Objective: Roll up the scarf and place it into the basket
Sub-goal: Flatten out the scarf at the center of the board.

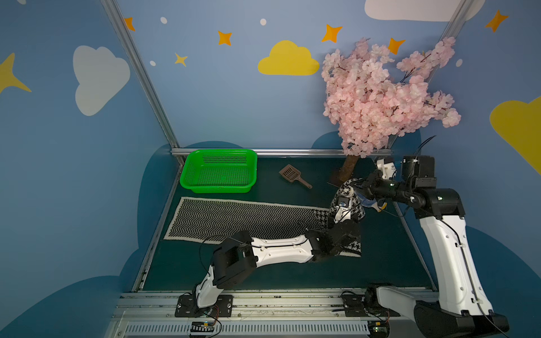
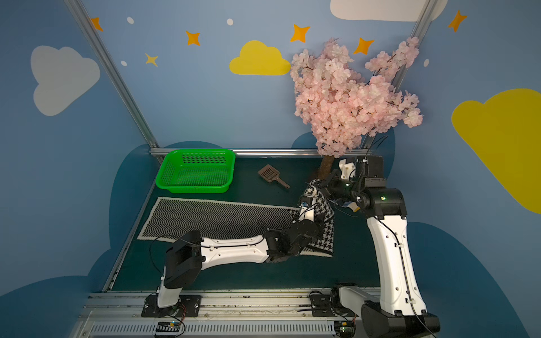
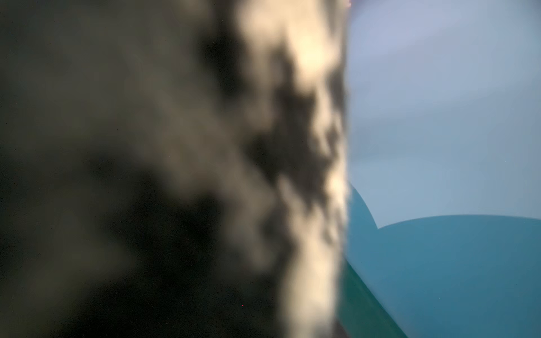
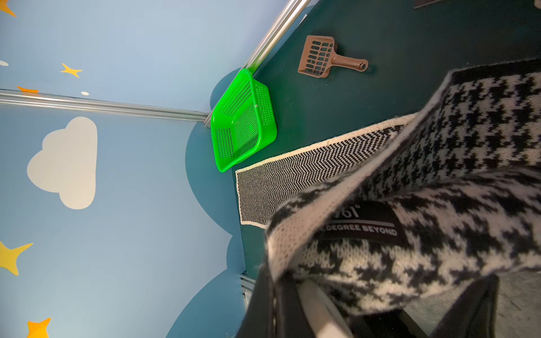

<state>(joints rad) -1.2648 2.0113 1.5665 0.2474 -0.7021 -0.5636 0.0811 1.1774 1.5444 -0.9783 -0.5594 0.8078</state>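
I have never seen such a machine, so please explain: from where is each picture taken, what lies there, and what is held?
These are two robot arms fixed at the near edge of a dark green table. Two pictures look down on the whole scene; two come from cameras on the arms' wrists. On the table lie a long black-and-white scarf, an empty green basket and a brown scoop; a pink blossom tree stands at the back. The right tool is shut on one end of the scarf and holds it lifted. The left tool is against that lifted part; whether it grips I cannot tell, because its wrist picture shows only blurred cloth.
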